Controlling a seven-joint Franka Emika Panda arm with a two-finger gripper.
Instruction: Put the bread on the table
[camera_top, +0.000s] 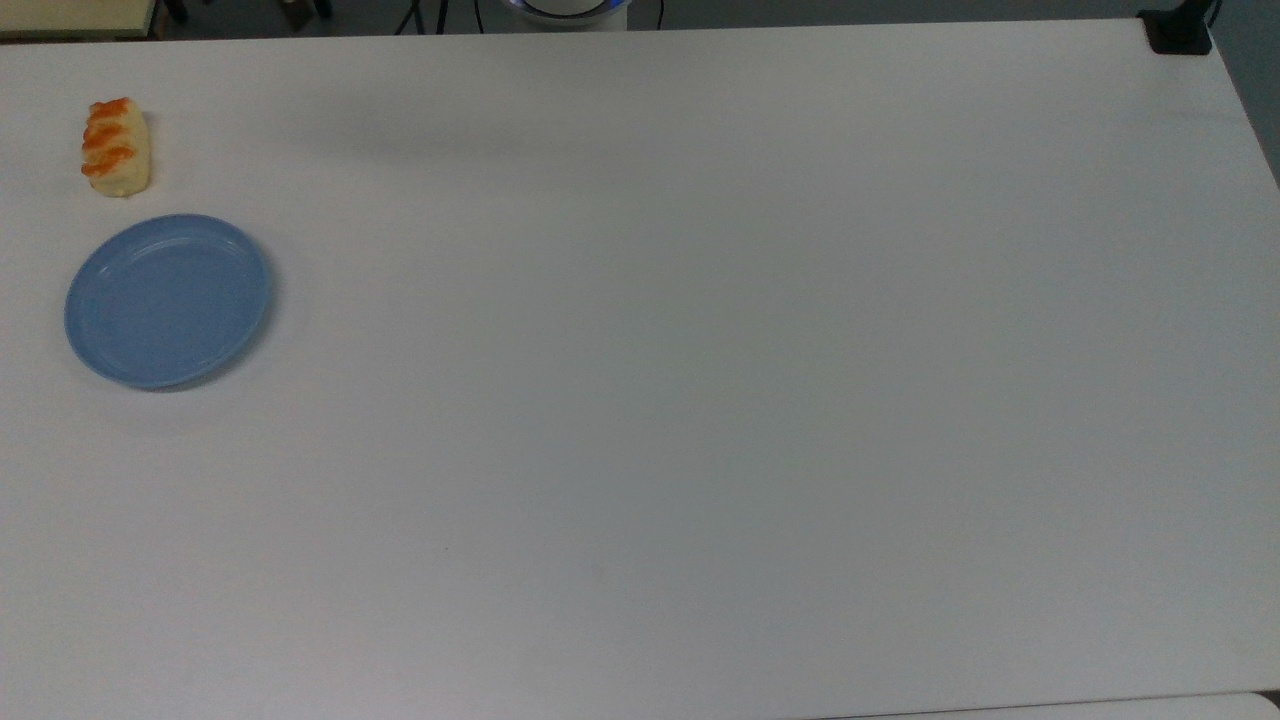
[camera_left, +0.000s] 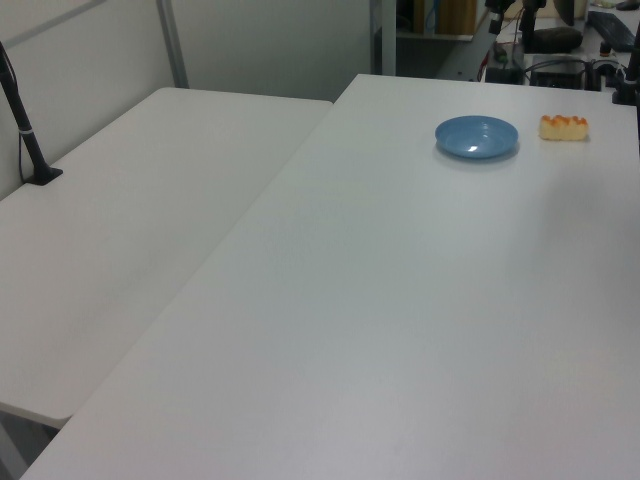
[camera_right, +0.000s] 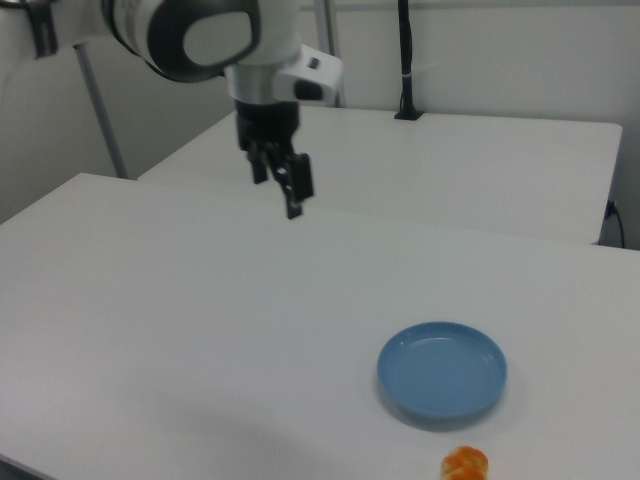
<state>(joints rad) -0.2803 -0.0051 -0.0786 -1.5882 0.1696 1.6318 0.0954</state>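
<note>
The bread (camera_top: 115, 147), a small pale roll with orange stripes, lies on the white table (camera_top: 700, 350) at the top view's far left, just beyond the blue plate (camera_top: 167, 300). The left view has the bread (camera_left: 563, 127) to the right of the plate (camera_left: 476, 136). In the right view the bread (camera_right: 465, 463) sits at the bottom edge, in front of the plate (camera_right: 442, 372). My gripper (camera_right: 277, 196) hangs high above the table, well to the right view's left of the plate. It is open and holds nothing.
A second white table (camera_left: 130, 220) adjoins on the left view's left, with a black post (camera_left: 25, 130) clamped on it. A black clamp (camera_top: 1178, 30) sits at the top view's top right corner. Cables and equipment (camera_left: 560, 50) lie behind the table's far end.
</note>
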